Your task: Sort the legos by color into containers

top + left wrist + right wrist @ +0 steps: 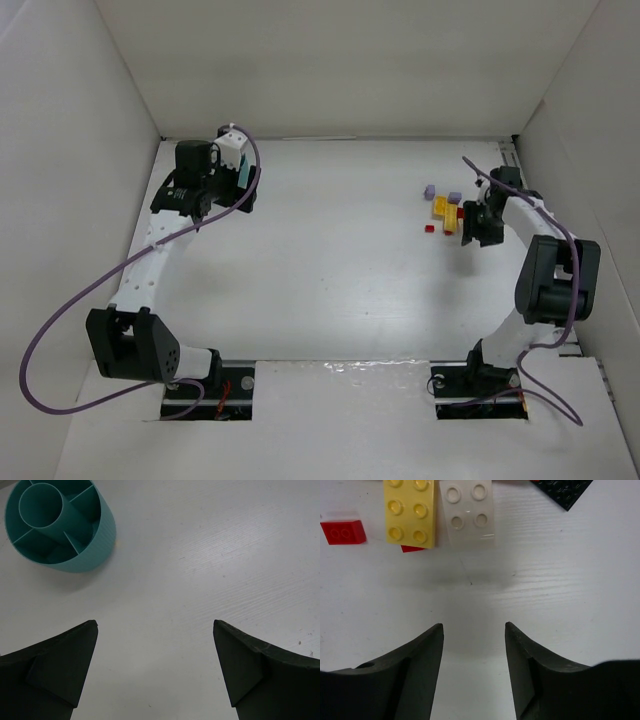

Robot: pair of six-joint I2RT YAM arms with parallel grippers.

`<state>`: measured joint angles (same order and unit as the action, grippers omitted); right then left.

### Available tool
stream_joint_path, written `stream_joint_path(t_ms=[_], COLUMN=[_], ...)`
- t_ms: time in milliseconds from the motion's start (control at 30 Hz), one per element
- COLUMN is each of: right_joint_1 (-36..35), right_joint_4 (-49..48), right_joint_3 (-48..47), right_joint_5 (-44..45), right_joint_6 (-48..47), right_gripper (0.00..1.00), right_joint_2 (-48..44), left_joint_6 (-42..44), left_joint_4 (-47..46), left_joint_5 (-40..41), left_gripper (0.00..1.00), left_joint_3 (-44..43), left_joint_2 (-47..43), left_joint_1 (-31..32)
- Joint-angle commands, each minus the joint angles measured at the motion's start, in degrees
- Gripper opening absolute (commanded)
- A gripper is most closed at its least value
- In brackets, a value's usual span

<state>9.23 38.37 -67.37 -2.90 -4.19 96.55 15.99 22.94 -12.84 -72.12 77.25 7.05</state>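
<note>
**A:** How do the fingers of the right gripper (473, 630) stand?

**B:** They are partly open, with a clear gap, and they hold nothing. They hang over the bare table (485, 590), just short of the legos (445, 208).

**A:** Which bricks lie in front of them?

**B:** First a yellow brick (410, 512), studs up. Its long axis runs straight away from the fingertips. Just beside it lies a pale brick (469, 512), also studs up and turned a little out of line with the yellow one. A small red brick (343, 531) lies apart on the other side of the yellow one. A black plate (565, 490) shows at the corner of the wrist view.

**A:** Where is this group on the table?

**B:** It is in the far right part, and the right gripper is at its right edge.

**A:** And the left gripper (154, 622)?

**B:** Its fingers are spread wide and grasp nothing. It is over bare table at the far left.

**A:** Where is the teal bowl (75, 555)?

**B:** It stands upright, mouth up, near the left gripper and well apart from the legos. Inside there is a round middle tube with compartments around it.
</note>
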Motion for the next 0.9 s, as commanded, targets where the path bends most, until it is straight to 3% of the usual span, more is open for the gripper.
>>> stream_joint_path(t_ms=[0, 433, 867], right_joint_1=[-1.4, -2.5, -4.1], right_joint_4=[-2.9, -10.8, -11.7], right_joint_3=[0.9, -1.5, -9.9], right_joint_5=[1.7, 7.0, 7.6], right_joint_6=[2.7, 8.6, 10.9], right_gripper=[0.58, 0.58, 0.55], right_joint_2=[-1.9, 6.6, 13.8], left_joint_6=[-1.2, 0.0, 0.0], left_joint_4=[-1.8, -4.1, -4.1], left_joint_5=[0.4, 3.7, 4.2], left_gripper=[0.99, 0.99, 0.99], left_joint_3=[0.5, 1.0, 1.0], left_joint_2=[-0.7, -2.3, -2.3], left_joint_1=[0.0, 0.0, 0.0])
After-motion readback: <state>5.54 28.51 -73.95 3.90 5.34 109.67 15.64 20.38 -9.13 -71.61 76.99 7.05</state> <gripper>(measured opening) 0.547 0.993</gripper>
